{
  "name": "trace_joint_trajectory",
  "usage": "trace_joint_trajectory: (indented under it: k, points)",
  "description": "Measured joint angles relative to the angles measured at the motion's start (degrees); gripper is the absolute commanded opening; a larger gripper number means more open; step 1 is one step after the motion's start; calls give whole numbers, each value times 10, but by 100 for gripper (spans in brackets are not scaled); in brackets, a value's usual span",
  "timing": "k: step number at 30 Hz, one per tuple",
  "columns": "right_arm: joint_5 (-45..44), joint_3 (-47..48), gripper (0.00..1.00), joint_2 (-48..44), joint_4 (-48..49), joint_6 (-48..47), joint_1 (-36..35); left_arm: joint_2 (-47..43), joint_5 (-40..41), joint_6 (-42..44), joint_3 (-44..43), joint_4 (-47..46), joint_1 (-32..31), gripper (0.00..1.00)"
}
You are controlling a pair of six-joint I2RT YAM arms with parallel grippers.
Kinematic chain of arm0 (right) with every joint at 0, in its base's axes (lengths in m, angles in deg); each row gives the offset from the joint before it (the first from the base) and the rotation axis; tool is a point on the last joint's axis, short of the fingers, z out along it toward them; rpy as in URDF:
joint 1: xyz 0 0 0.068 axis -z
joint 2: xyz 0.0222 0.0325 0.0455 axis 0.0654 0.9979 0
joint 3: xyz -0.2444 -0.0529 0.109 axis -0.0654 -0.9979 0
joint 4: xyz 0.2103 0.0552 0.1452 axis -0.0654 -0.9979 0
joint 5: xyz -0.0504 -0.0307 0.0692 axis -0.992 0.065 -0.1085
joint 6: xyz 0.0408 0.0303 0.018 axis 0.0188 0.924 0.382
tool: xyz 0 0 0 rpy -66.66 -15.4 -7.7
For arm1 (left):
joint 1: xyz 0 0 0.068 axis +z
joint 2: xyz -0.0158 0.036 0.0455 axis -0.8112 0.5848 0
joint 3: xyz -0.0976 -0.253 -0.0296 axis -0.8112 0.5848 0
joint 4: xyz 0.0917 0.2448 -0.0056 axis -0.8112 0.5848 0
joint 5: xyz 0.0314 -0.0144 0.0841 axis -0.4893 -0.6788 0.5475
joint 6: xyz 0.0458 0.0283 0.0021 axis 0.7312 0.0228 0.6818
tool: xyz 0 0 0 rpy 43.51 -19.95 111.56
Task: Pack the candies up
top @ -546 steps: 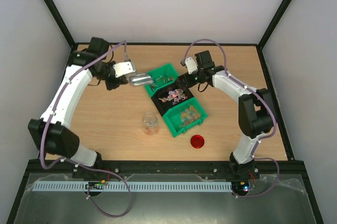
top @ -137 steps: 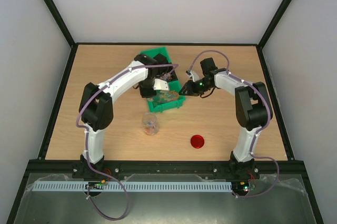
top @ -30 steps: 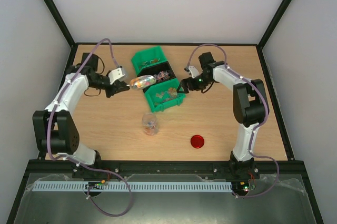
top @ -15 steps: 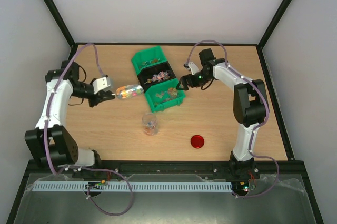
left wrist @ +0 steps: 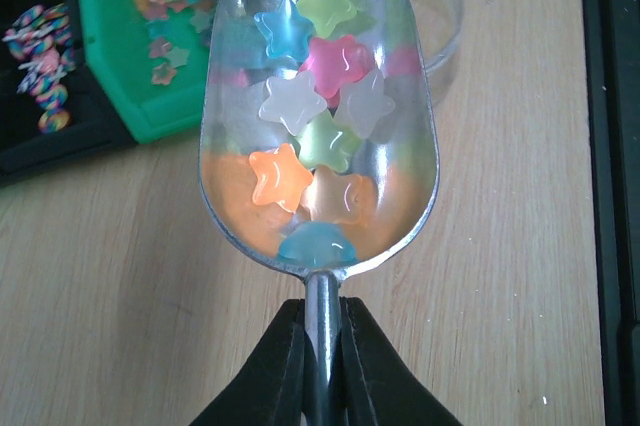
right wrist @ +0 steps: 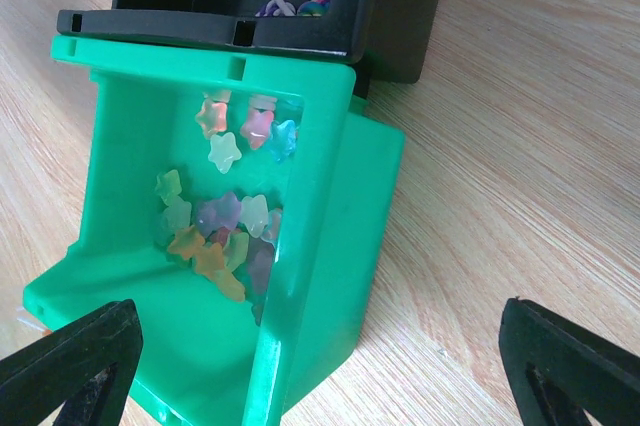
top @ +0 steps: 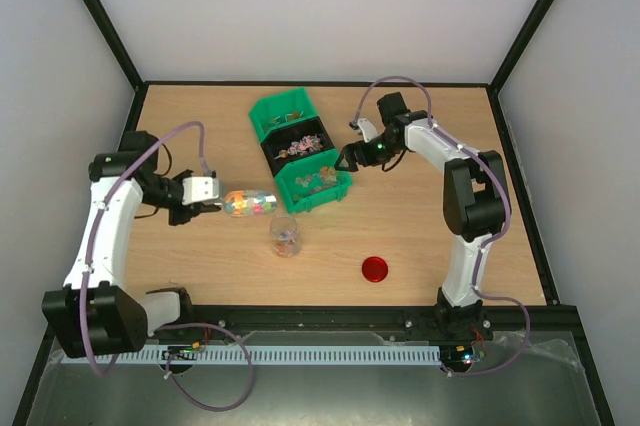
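Note:
My left gripper (top: 210,192) is shut on the handle of a metal scoop (top: 250,203), which it holds level just above the table. In the left wrist view the fingers (left wrist: 290,366) pinch the handle, and the scoop (left wrist: 400,206) holds several star-shaped candies (left wrist: 300,101) in pink, orange, green, white and blue. The small clear jar (top: 285,234) stands right of the scoop and holds a few candies; its rim (left wrist: 445,16) shows past the scoop's tip. My right gripper (top: 349,157) is open beside the green bin (right wrist: 340,246), which holds more star candies (right wrist: 215,231).
A black bin (top: 293,143) with lollipops sits between two green bins (top: 282,110). The red round lid (top: 375,268) lies on the table at the front right. Black frame rails edge the table.
My left arm has drawn the loaded scoop away from the bins, left and then toward the front, to a spot beside the jar. The right arm has barely moved.

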Motion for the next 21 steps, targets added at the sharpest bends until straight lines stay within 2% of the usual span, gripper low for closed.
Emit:
trace_joint_trajectory:
  k: [4, 21]
  points:
    - [0, 0, 99, 0, 0, 2, 0, -20, 17, 6, 10, 2, -34, 2]
    - [0, -2, 99, -1, 2, 2, 0, -23, 66, 3, 13, 1, -97, 2]
